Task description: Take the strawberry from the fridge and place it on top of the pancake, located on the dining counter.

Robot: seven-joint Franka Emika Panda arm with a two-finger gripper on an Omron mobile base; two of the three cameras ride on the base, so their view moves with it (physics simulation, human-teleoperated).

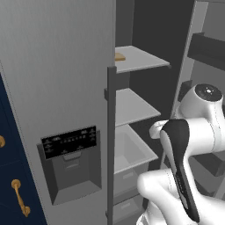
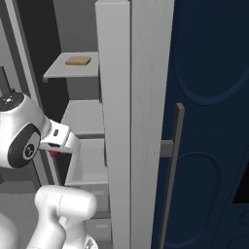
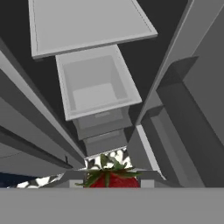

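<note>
Jaws pressed in on the strawberry point(image 3: 112, 178): red body and green leafy cap sit right at my fingertips in the hand view. From the right base view it is a small red spot point(image 2: 54, 152) under my hand, in front of the fridge point(image 1: 57, 88) opening and apart from every shelf.

Fridge state: right door swung open, left door with the dispenser panel point(image 1: 69, 141) shut. Inside, an upper shelf point(image 1: 140, 59) carrying a flat tan item point(image 2: 78, 61), a bare shelf below it, then an open bin point(image 3: 98, 85) and drawers under that. I'm looking down past those into the compartment.

My read: pick is done, current step is extraction, then carry to the dining counter.

How to do it well:
- Hold grip as is. The berry is small and probably soft, so more squeeze would likely bruise it and less would drop it.
- Retract straight back out of the opening before any swing. The shelf edges, bin rim and the open door's racks all sit near my wrist.
- Keep the wrist steady and avoid fast rolls, since the berry is pinched low at the fingertips.
- Clear the door fully before the base drives.

Main risk: clipping a shelf edge and knocking the berry loose.
</note>
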